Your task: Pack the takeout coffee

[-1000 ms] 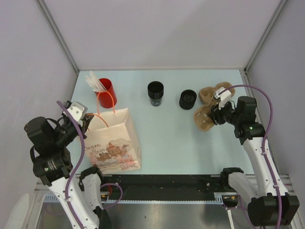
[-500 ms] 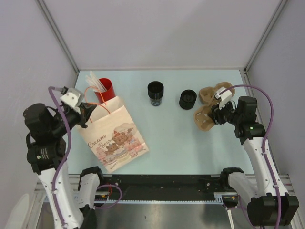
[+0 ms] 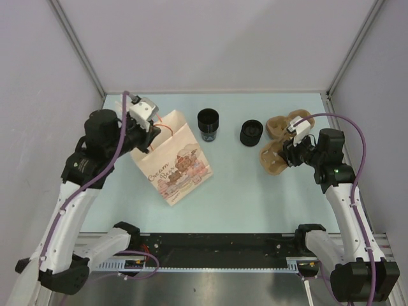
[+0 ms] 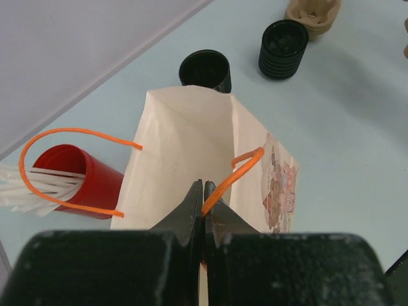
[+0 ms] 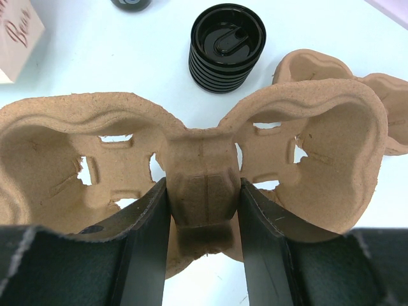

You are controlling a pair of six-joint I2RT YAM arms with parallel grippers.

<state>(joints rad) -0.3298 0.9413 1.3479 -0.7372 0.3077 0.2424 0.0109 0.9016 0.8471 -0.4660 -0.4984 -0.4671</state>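
Bag set-up, apparently: left gripper (image 4: 203, 189) pinched shut on the orange loop handle (image 4: 239, 167) of the white paper bag (image 4: 185, 140), with the small black disposable coffee cup (image 4: 205, 69) just beyond. Right gripper (image 5: 204, 191) clamped a brown pulp carrier (image 5: 319, 127). The next move called for standing the bag open.

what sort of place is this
Probably a robotics lab cell: bare grey walls box in the table; two robot arms at its edge hold a paper bag and cup carrier.
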